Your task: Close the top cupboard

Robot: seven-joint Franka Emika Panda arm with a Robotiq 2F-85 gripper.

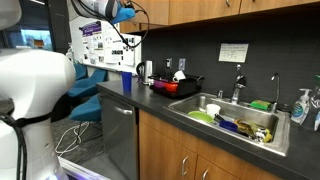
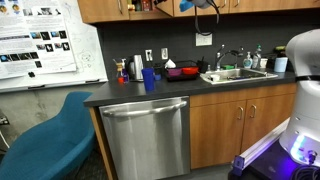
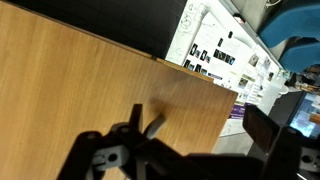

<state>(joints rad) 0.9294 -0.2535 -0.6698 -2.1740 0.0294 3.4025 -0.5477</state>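
The top cupboard [image 1: 155,10] hangs above the counter, in medium-brown wood, and is cut off by the top edge in both exterior views [image 2: 100,8]. Its flat slab door [image 3: 90,90] fills most of the wrist view, close in front of the camera, with its free edge running down to the right. My gripper [image 3: 200,128] is up at the cupboard's end [image 1: 125,12] and shows at the top edge of an exterior view [image 2: 195,5]. Its two dark fingers stand wide apart with nothing between them. I cannot tell whether a finger touches the door.
The dark counter [image 2: 130,95] carries a blue cup [image 2: 148,78], a red pot [image 1: 165,87] and a sink [image 1: 240,125] full of dishes. A steel dishwasher [image 2: 145,135] sits below. A poster board [image 2: 45,45] and a blue chair [image 2: 50,130] stand beside the counter's end.
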